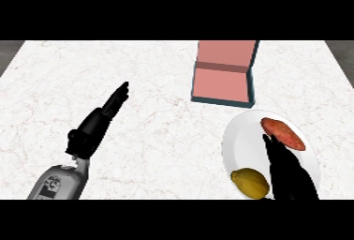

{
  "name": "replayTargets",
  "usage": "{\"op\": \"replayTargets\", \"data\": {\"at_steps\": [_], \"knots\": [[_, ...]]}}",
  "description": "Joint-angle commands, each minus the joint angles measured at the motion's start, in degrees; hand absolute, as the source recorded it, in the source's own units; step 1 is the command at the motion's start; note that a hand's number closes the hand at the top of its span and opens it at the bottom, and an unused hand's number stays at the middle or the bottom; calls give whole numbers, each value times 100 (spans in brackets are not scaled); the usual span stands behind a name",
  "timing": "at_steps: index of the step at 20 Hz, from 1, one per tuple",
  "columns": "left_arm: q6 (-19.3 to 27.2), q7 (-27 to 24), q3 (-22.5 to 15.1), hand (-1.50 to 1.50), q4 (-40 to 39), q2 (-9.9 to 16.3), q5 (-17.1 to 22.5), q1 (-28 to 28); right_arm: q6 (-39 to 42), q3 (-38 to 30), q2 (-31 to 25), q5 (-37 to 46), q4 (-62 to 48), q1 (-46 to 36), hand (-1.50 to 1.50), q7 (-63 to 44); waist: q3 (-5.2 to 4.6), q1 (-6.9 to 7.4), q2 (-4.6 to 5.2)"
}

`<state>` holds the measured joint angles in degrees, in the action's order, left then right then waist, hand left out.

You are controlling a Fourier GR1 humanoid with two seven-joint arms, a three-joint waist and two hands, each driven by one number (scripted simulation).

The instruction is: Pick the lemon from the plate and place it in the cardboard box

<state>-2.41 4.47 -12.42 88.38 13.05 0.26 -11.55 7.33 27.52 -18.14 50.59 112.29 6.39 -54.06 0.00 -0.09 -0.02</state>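
Observation:
A yellow lemon (250,183) lies on the near part of a white plate (243,136) at the lower right. A reddish sweet potato (282,133) lies on the plate's far right side. My right hand (287,171) reaches over the plate with straight fingers, just right of the lemon, its fingertips near the sweet potato; it holds nothing. The cardboard box (223,74), pinkish inside with teal edges, stands open beyond the plate at the upper middle. My left hand (97,124) is open at the left, fingers straight and pointing up-right.
The white marble counter (152,140) spreads across the view, with its dark edges (8,51) showing at the far corners. My left forearm (59,180) comes in at the lower left.

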Motion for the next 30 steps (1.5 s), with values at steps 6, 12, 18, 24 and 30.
{"op": "replayTargets", "data": {"at_steps": [6, 12, 18, 24, 30], "knots": [[-126, 229, 196, 0, 214, -324, -283, 90, -52, -211, 260, 224, -701, 145, -150, 577, 1, 3, -1], [-229, -112, 158, 0, -29, -444, -558, 203, -327, -38, 646, 836, -1373, 27, -150, 456, 1, 8, 1], [-371, -73, 445, 0, -238, -512, -526, -105, -163, -538, 420, 428, -1367, 180, 150, 984, 1, -9, 3], [-415, 170, 382, 0, 189, -564, -586, 105, 27, -343, 665, 886, -1671, -428, 150, 864, 1, 27, 2], [-483, 51, 441, 0, -52, -641, -606, -18, -395, -94, 579, 1437, -1593, -449, 150, 1245, 1, 19, 3]]}}
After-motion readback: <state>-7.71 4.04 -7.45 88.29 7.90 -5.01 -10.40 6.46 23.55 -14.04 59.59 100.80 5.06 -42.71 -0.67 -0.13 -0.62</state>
